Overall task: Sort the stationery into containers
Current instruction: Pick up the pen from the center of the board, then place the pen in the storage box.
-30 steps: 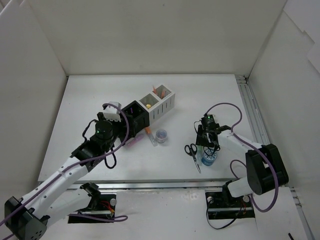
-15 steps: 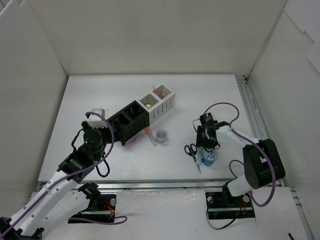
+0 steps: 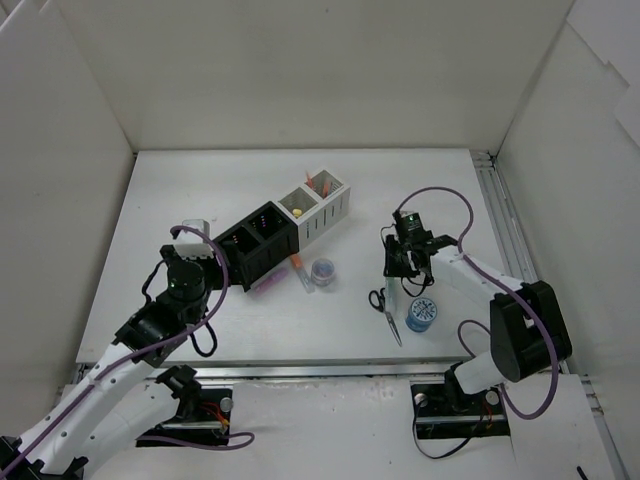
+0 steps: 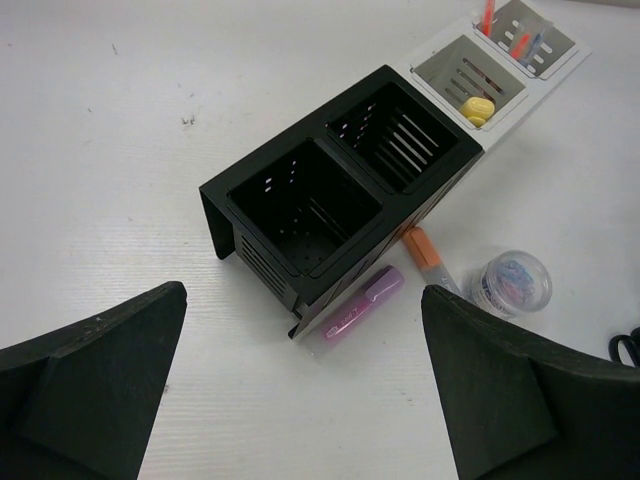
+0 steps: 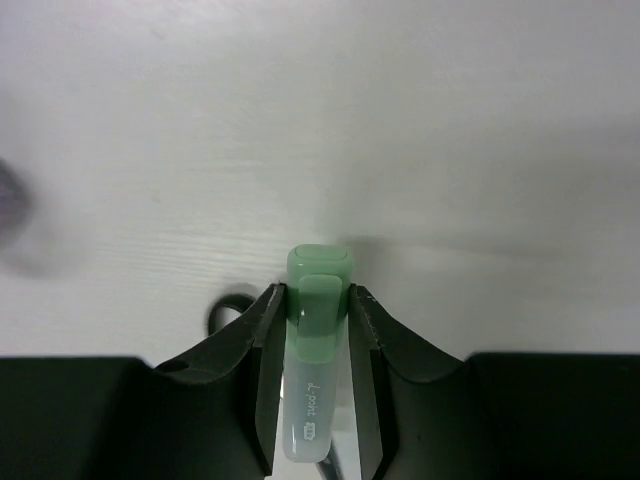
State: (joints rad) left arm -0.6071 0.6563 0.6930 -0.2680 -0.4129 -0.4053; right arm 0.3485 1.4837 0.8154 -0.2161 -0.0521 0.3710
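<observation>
We see the four-cell organiser (image 4: pixel 262 268) set slantwise on the table (image 3: pixel 200 180). Our left gripper (image 4: pixel 305 295) hangs near its black end, jaws spread wide, holding nothing. Well to the organiser's right, our right gripper (image 5: pixel 318 295) pinches a pale green-capped stick (image 5: pixel 320 262).

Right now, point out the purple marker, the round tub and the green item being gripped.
purple marker (image 4: pixel 362 304), left wrist view, mid-barrel.
round tub (image 4: pixel 511 283), left wrist view, lid centre.
green item (image 5: pixel 319 272), right wrist view, cap end.
</observation>
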